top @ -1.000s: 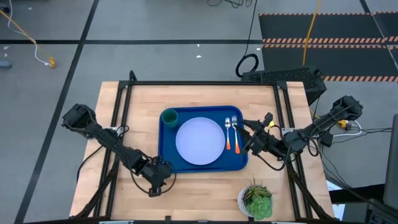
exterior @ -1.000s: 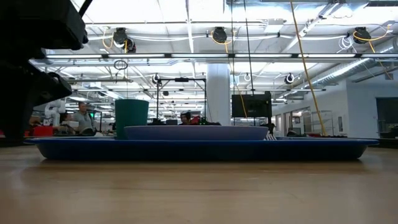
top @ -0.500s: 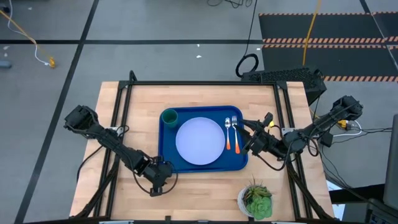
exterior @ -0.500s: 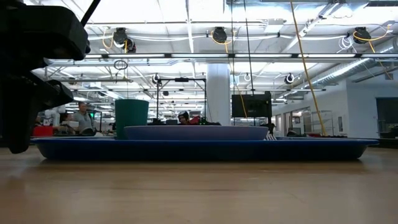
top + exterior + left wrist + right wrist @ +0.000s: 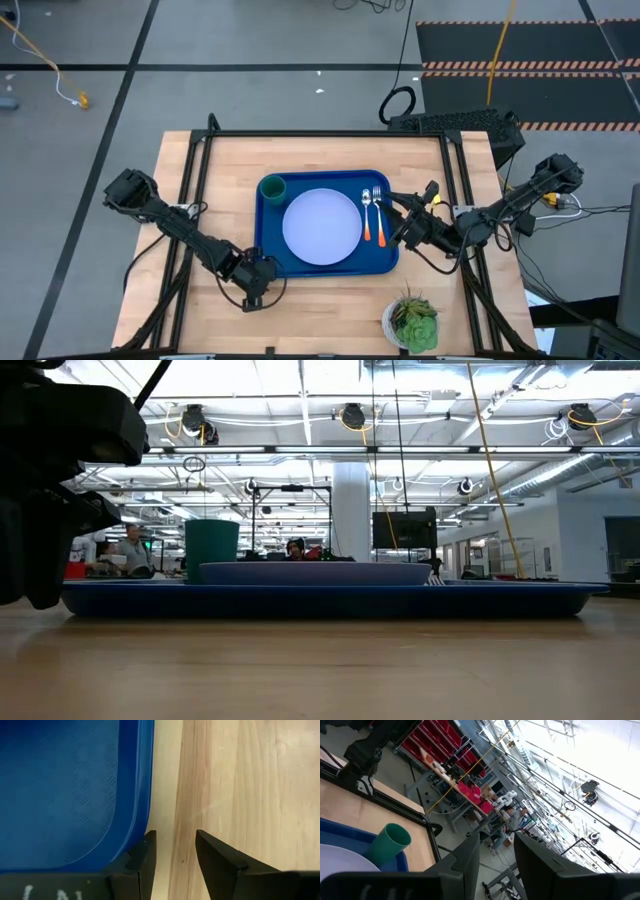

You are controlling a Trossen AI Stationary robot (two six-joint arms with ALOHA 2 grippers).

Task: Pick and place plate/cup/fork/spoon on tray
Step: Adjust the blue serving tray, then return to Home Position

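The blue tray lies in the middle of the wooden table. On it, the pale plate sits in the centre. The dark green cup stands upright in the far left corner of the tray, just beside the plate. The fork and the spoon lie side by side on the right part of the tray, with their orange handles toward the near edge.

The left gripper is at the near left corner of the tray, low over the table. In the left wrist view its fingers are apart with nothing between them; one finger is at the tray rim, the other over the bare wood.

The right gripper is high above the right side of the table, pointing level. Its fingers are parted and hold nothing.

A potted plant stands near the front right edge of the table.
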